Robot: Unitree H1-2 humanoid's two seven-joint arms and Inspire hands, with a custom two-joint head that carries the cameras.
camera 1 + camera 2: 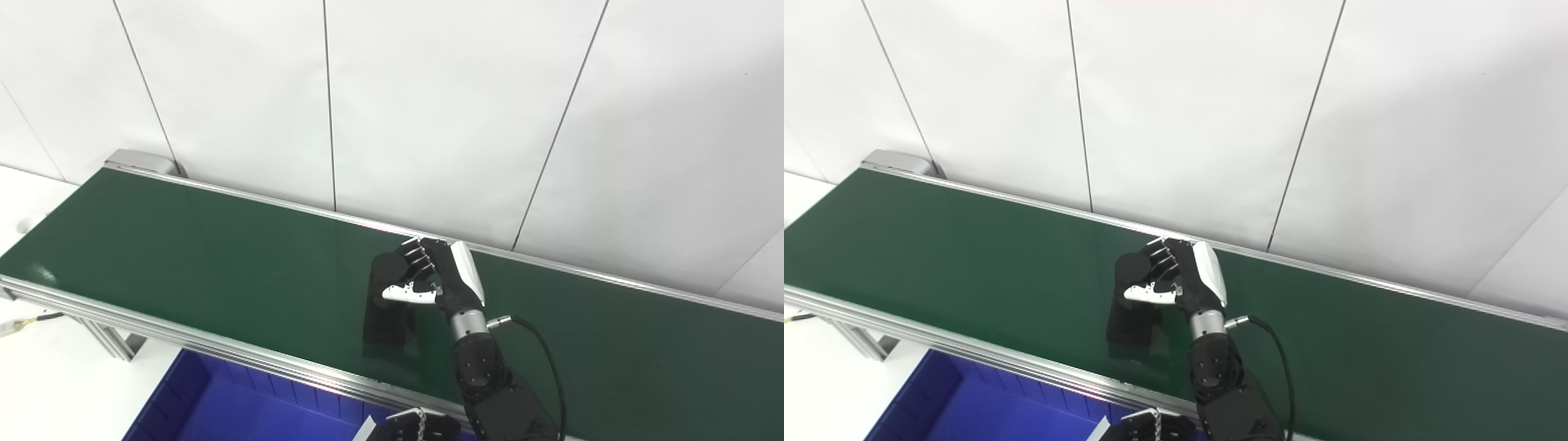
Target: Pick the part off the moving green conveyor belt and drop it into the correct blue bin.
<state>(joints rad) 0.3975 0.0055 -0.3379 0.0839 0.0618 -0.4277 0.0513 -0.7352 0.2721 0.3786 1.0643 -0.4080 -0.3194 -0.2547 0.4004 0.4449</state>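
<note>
since the part (387, 306) stands dark and upright on the belt (184, 257), the right hand (429, 275) has its fingers (415, 258) curled round its rounded top, seemingly clamped there to lift it. the blue bin (202, 404) waits below the belt's near edge. the left hand (407, 429) is barely in view; i cannot tell its state.

Black part (387, 306) upright on green belt (184, 257)

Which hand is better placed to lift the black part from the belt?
Right. The right hand already wraps the black part on the green belt; the left hand waits low at the frame's bottom edge.
</note>
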